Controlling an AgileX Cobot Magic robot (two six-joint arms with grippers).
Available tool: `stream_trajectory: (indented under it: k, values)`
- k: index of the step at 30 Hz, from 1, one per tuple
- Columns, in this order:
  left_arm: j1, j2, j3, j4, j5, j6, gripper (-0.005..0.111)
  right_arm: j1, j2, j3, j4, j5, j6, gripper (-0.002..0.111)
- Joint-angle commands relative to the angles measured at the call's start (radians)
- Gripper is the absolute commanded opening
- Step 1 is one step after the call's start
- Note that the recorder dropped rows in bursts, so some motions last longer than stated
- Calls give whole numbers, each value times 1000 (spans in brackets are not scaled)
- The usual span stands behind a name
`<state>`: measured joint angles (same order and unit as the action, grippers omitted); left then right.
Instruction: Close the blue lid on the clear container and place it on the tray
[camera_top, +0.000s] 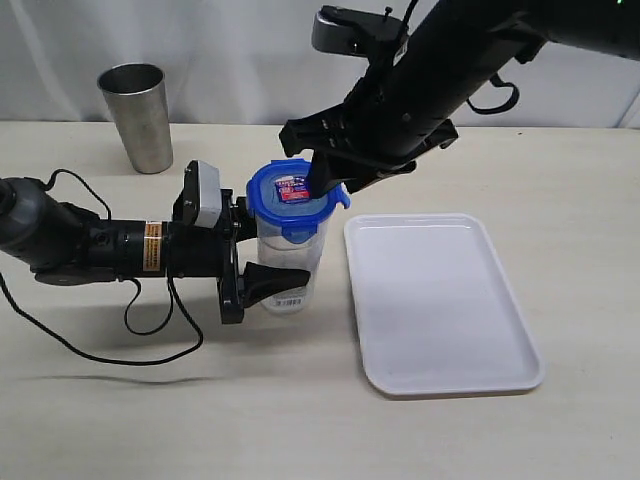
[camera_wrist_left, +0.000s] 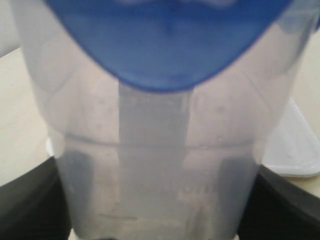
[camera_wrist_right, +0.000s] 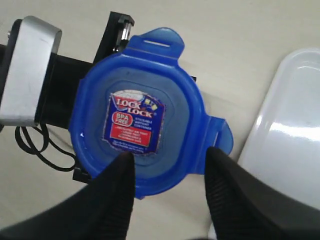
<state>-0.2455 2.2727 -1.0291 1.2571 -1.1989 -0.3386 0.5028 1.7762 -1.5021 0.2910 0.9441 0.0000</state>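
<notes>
The clear container (camera_top: 290, 262) stands upright on the table, just left of the white tray (camera_top: 440, 310). My left gripper (camera_top: 268, 265) reaches in from the left and is shut on the container's lower body; both fingers flank the container (camera_wrist_left: 155, 165) in the left wrist view. The blue lid (camera_top: 292, 200) sits on the container's rim. Seen from above, the lid (camera_wrist_right: 140, 125) shows its red-and-white sticker, and two flaps stick outward. My right gripper (camera_wrist_right: 170, 152) hovers open over the lid's edge on the tray side, one fingertip (camera_top: 318, 186) at the lid's top.
A steel tumbler (camera_top: 137, 115) stands at the back left. The tray (camera_wrist_right: 285, 130) lies close beside the container, with its near rim (camera_wrist_left: 295, 155) further to the front. The left arm's cable (camera_top: 150, 345) loops on the table.
</notes>
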Motion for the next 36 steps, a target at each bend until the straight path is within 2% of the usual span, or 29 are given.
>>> stream_trajectory:
  k: [1,6,14,20,22,25,28,36]
  values:
    - [2,-15,3,-5,-22,-9,0,-6,25,-4,-13,-6,-8,43]
    - [2,-15,3,-5,-22,-9,0,-6,55,-4,11,2,-26,43]
    - [2,-15,3,-12,-22,-9,0,-6,115,-4,217,27,-199,43]
    - [2,-15,3,-12,-22,-9,0,-6,165,-4,285,25,-254,43]
    - [2,-15,3,-12,-22,-9,0,-6,176,2,312,16,-281,41]
    - [2,-15,3,-12,-22,-9,0,-8,180,35,400,-14,-359,32]
    - [2,-15,3,-12,-22,-9,0,-29,180,64,460,-8,-411,30]
    - [2,-15,3,-75,-22,-3,0,-120,167,76,456,42,-485,30]
